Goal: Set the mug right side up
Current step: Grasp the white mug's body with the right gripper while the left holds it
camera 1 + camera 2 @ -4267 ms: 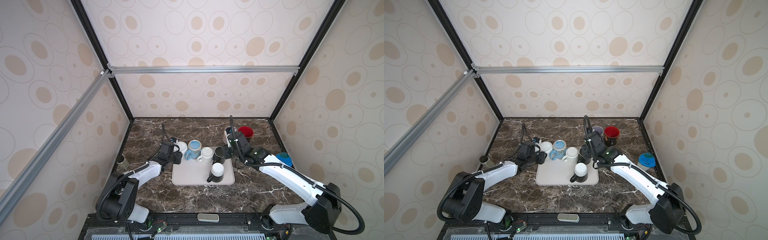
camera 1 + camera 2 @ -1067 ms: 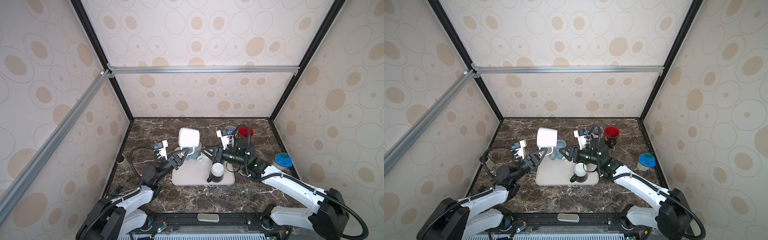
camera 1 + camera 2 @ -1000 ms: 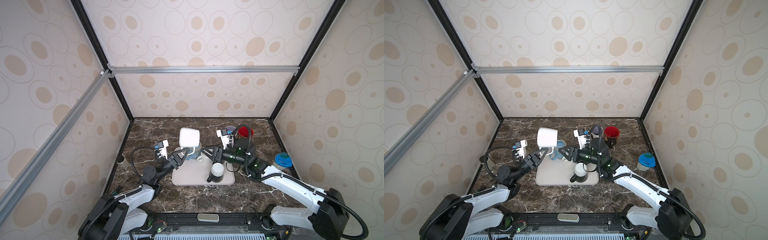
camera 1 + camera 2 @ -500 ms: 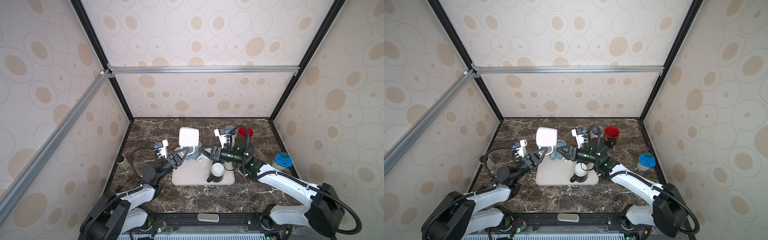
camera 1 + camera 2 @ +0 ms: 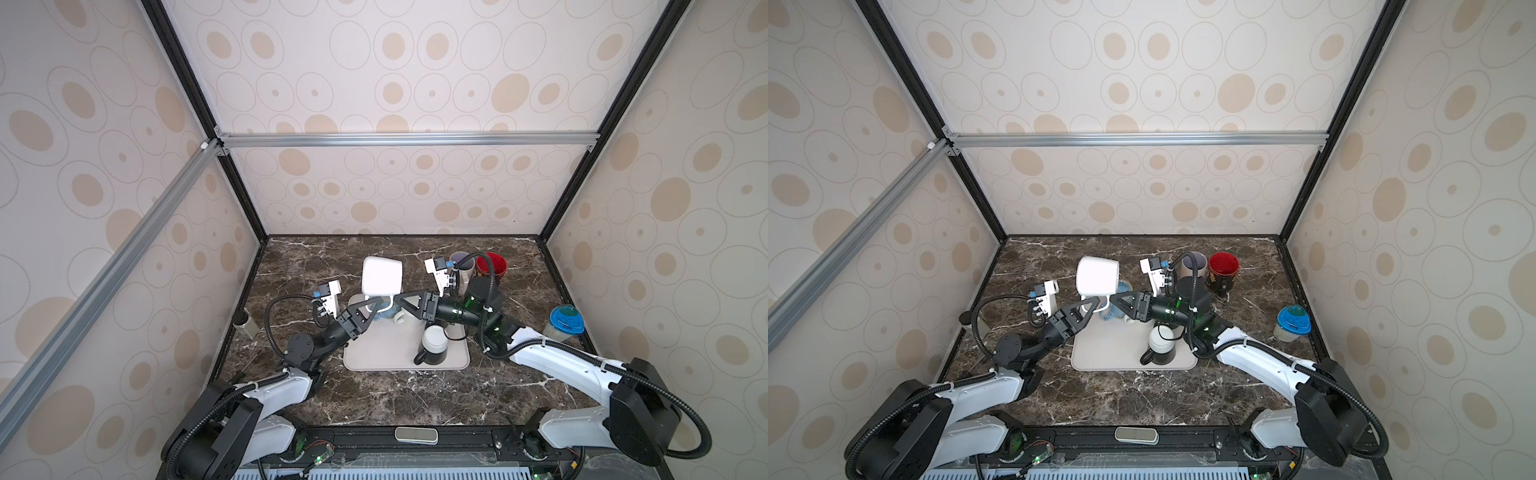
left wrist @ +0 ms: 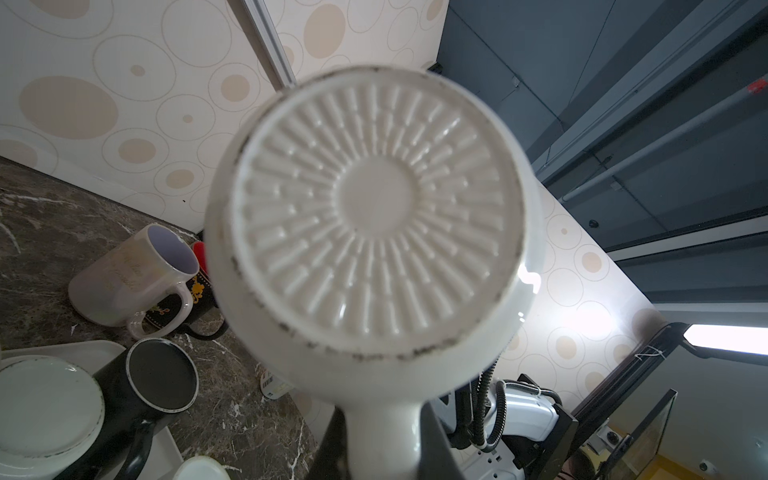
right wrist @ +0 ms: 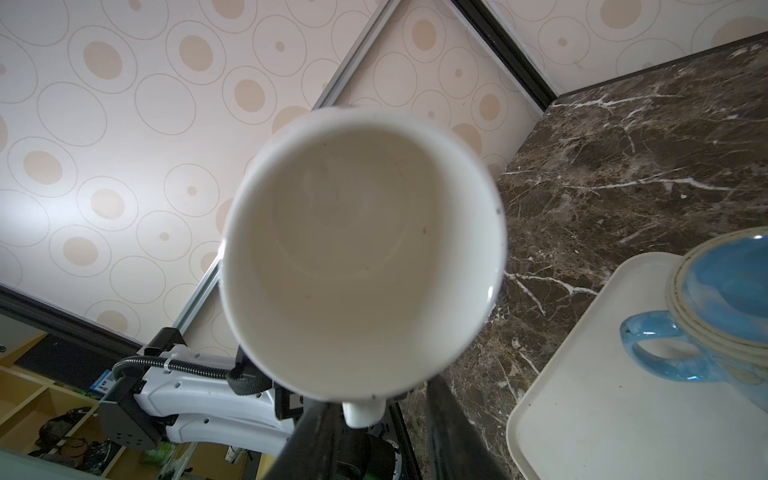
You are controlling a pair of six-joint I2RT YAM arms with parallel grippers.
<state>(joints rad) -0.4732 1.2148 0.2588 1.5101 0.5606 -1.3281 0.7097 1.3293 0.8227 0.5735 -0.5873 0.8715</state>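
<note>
Two grippers meet at the mug [image 5: 381, 276]: left gripper [image 5: 374, 302] clenched on its handle [image 7: 362, 412], right gripper [image 5: 400, 300] has just moved in, jaws narrowing, not yet gripping; handover looks imminent

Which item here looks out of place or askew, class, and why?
The white mug hangs sideways in mid-air, held by its handle in the left gripper; dark specks ring its base.

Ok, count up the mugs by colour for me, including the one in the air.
White: 2, the lifted mug and a small mug on the tray
Blue: 1, blue mug
Black: 2, white-based black mug and all-black mug
Pearly: 1, pearly mug
Red inside: 1, red-lined mug
Total: 7 mugs
</note>
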